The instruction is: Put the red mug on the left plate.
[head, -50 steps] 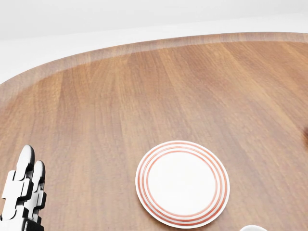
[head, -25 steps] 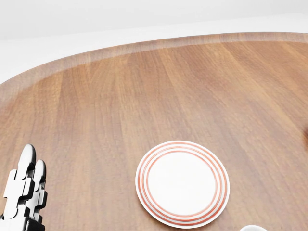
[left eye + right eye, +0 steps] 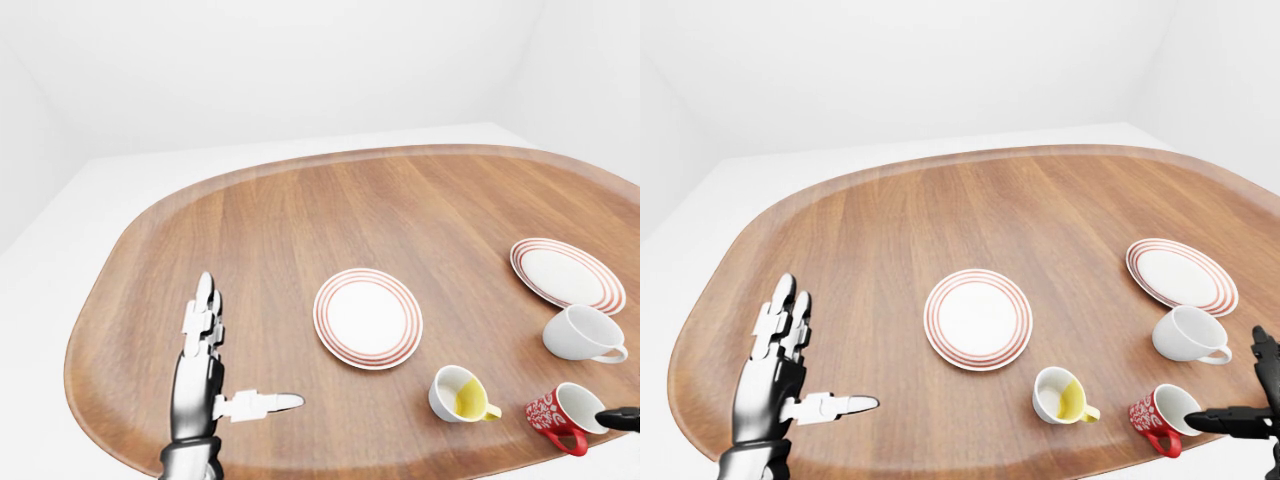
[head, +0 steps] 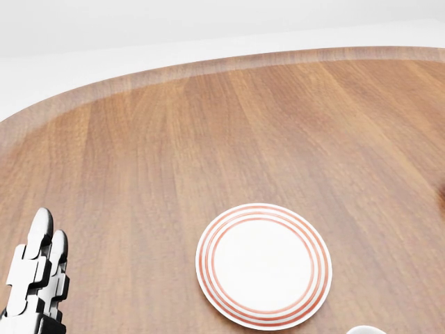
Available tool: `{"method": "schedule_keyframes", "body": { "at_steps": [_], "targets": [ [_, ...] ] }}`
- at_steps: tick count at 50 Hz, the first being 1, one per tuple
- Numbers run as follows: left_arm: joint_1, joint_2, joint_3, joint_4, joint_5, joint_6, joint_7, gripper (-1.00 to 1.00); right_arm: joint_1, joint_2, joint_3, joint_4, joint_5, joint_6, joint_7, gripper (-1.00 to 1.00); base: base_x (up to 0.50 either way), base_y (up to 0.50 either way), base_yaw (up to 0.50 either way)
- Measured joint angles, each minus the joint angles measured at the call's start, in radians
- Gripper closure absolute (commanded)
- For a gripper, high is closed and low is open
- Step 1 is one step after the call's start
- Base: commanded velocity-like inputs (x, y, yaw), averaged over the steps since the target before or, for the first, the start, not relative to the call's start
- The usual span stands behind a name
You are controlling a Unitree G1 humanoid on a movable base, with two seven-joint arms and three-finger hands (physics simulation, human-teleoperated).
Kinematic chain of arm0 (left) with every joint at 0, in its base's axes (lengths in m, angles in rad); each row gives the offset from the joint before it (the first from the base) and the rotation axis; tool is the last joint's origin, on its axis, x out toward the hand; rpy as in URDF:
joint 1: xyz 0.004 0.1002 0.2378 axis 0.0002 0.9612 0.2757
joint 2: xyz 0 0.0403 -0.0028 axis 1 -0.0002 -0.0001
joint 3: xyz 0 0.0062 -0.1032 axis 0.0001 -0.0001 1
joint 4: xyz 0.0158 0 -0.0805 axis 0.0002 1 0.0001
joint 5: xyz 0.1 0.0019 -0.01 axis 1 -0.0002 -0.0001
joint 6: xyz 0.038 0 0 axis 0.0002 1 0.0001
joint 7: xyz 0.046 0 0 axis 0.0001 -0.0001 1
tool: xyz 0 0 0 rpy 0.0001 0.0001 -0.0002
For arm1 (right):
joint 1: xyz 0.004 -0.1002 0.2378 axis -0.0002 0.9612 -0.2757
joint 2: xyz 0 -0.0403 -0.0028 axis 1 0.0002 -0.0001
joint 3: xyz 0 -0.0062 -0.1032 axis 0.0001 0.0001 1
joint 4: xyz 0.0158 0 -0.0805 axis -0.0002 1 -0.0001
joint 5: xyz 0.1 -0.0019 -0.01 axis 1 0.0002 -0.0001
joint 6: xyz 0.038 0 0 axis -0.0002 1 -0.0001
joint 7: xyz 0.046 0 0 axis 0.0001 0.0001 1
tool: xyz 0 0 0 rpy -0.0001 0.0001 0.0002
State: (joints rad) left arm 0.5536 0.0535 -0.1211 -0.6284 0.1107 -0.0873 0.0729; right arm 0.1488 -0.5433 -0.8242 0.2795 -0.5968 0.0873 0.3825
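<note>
The red mug (image 3: 1160, 415) with a white pattern lies on its side near the table's bottom right edge, its mouth turned right. My black right hand (image 3: 1232, 392) stands open just right of it, thumb pointing at the mug's mouth, fingers raised, not closed round it. The left plate (image 3: 978, 318), white with red rings, is empty in the middle of the table and also shows in the head view (image 4: 263, 264). My silver left hand (image 3: 830, 355) hovers open at the bottom left, fingers spread and thumb out, holding nothing.
A white mug with a yellow inside (image 3: 1060, 395) lies between the left plate and the red mug. A plain white mug (image 3: 1185, 335) lies above the red one. A second ringed plate (image 3: 1181, 275) sits at the right. The wooden table (image 3: 940, 200) has a raised rim.
In the head view the left hand's fingertips have edged slightly to the right. The plate and the table hold still.
</note>
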Motion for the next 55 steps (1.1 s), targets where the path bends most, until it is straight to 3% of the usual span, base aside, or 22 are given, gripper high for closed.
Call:
{"method": "schedule_keyframes", "body": {
  "at_steps": [10, 16, 31, 51, 52, 55],
  "targets": [
    [0.0, 0.001, -0.001, 0.0, 0.0, 0.0, 0.001, -1.0, -0.009, 0.011, 0.003, -0.033, 0.01, 0.0, 0.028, -1.0, 0.0, 0.0, 0.0],
    [-0.001, 0.001, -0.002, 0.0, 0.003, 0.0, 0.002, -1.0, -0.04, -0.012, 0.037, 0.067, 0.041, 0.0, 0.003, -1.0, 0.0, 0.0, 0.0],
    [-0.006, 0.004, -0.01, -0.001, 0.013, 0.0, 0.012, -1.0, -0.159, -0.128, 0.211, 0.488, 0.184, 0.0, -0.136, -1.0, 0.0, 0.0, 0.0],
    [-0.01, 0.009, -0.019, -0.004, 0.021, 0.0, 0.02, -1.0, -0.262, -0.202, 0.389, 0.747, 0.311, -0.005, -0.201, -1.0, 0.0, 0.0, 0.0],
    [-0.01, 0.009, -0.019, -0.004, 0.021, 0.0, 0.02, -1.0, -0.265, -0.204, 0.394, 0.753, 0.315, -0.005, -0.202, 0.32, 0.0, 0.0, 0.0],
    [-0.01, 0.01, -0.02, -0.004, 0.022, 0.0, 0.021, -1.0, -0.276, -0.211, 0.408, 0.768, 0.328, -0.009, -0.2, 0.32, 0.0, 0.0, 0.0]
  ]
}}
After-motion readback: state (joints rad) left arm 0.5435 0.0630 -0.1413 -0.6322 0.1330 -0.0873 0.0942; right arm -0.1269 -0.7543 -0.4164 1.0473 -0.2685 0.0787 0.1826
